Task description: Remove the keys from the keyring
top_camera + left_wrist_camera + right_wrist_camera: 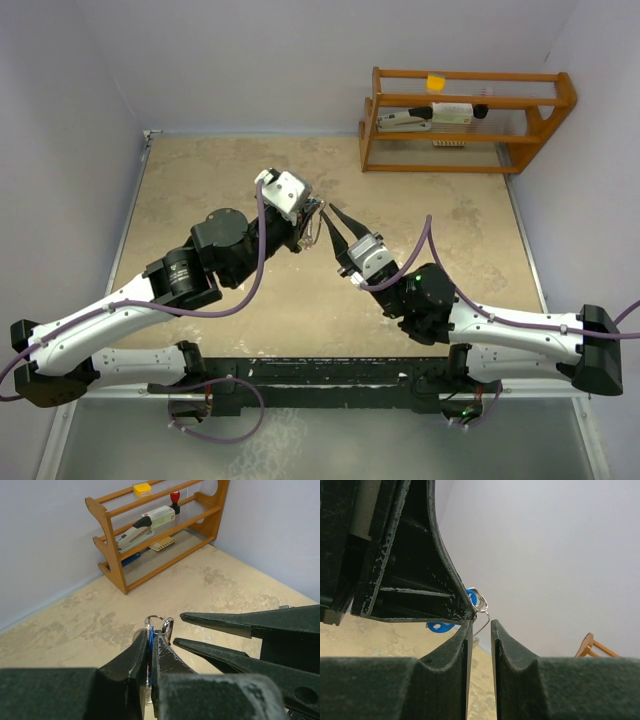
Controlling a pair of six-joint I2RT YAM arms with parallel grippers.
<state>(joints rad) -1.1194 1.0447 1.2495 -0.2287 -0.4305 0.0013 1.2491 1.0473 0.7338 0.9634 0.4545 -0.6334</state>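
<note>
My left gripper (312, 222) is raised above the table and shut on the keys. A blue key head (150, 645) shows edge-on between its jaws. The thin silver keyring (155, 622) sticks out just past the fingertips, with a silver key (169, 627) hanging from it. My right gripper (328, 212) is open, its tips right beside the ring. In the right wrist view the keyring (481, 602) sits just above my right gripper (481, 625), and a thin wire runs down into the gap. Blue key heads (440, 626) show behind the left finger (420, 580). No yellow-orange head shows.
A wooden rack (465, 120) stands at the back right of the table, holding a stapler (132, 532), a small box, a red-topped stamp and a yellow block. Grey walls close in the tan tabletop (220, 180) on the left, back and right.
</note>
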